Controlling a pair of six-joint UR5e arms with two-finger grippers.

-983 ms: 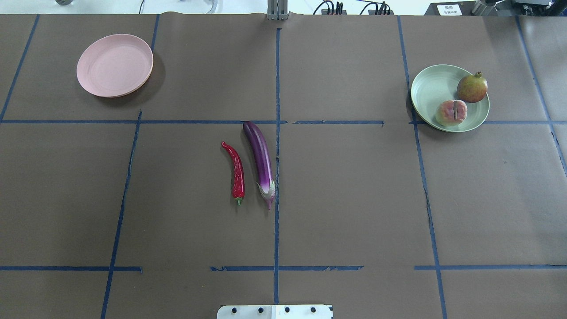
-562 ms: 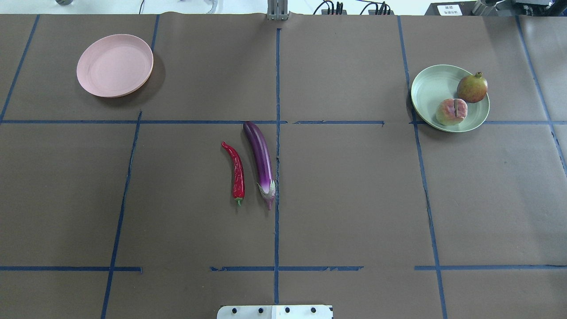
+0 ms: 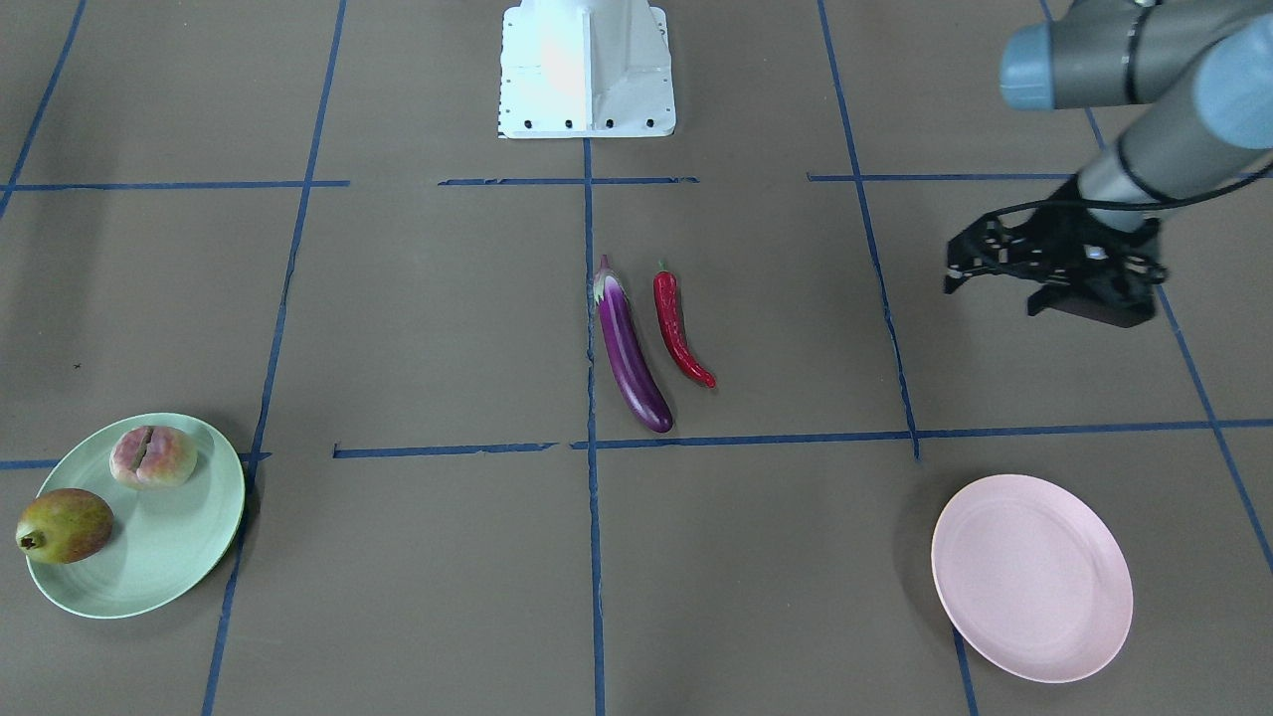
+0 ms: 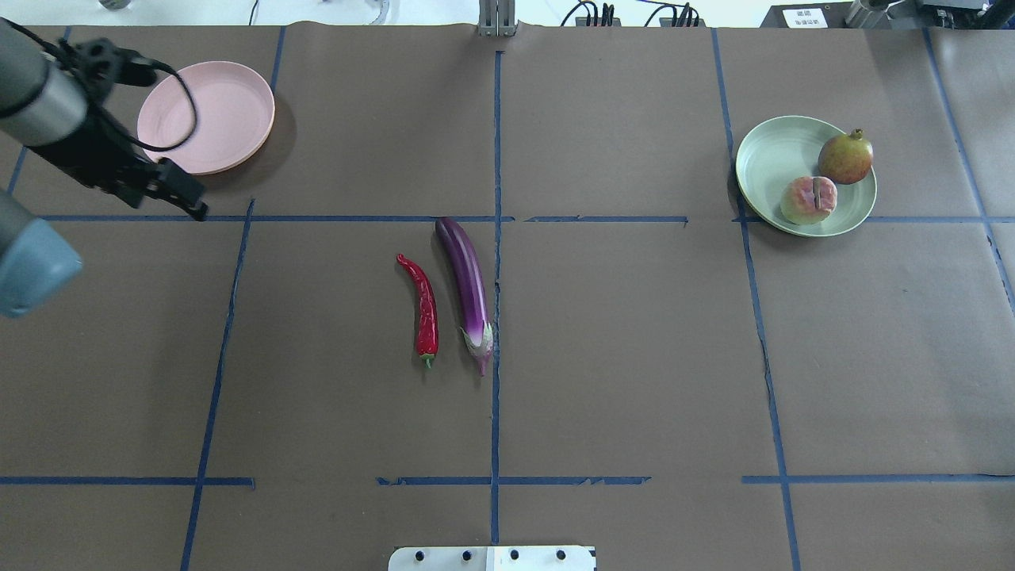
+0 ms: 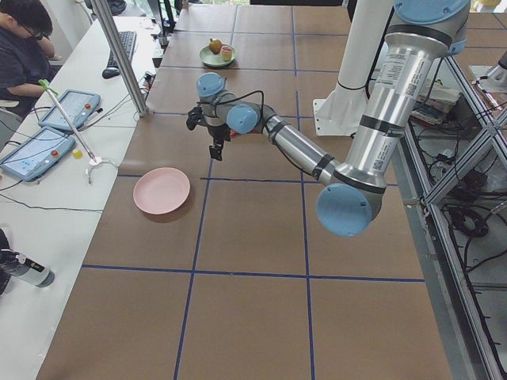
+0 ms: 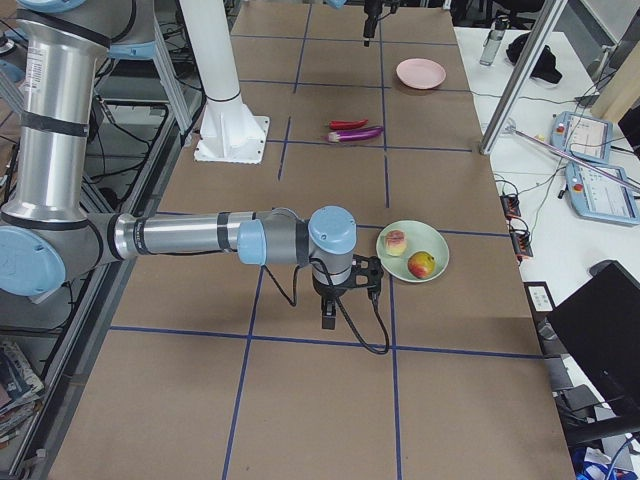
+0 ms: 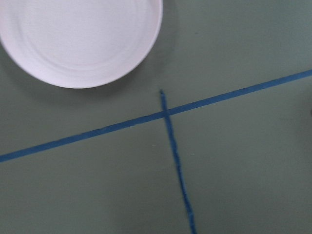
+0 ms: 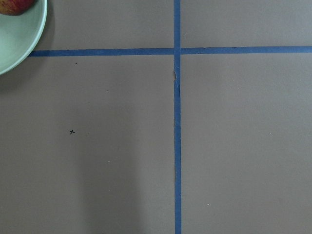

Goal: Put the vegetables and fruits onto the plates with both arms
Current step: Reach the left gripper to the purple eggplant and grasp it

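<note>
My left pincer hangs above the table with its fingers apart and nothing between them. It is just off the near rim of the pink plate, over a crossing of blue tape lines. My wrist view there shows the plate's edge at the upper left. My right pincer hangs beside the green plate, on my side of it. It is open, though only the side view shows it. That wrist view catches just the plate's rim and part of a red fruit in one corner. The peach sits inside the green plate's near edge and the pomegranate rests against its far right rim. The eggplant and chili pepper lie mid-table, side by side with a narrow gap. The eggplant's stem end lies right at the centre tape line. Broad brown paper runs from each plate to that pair.
</note>
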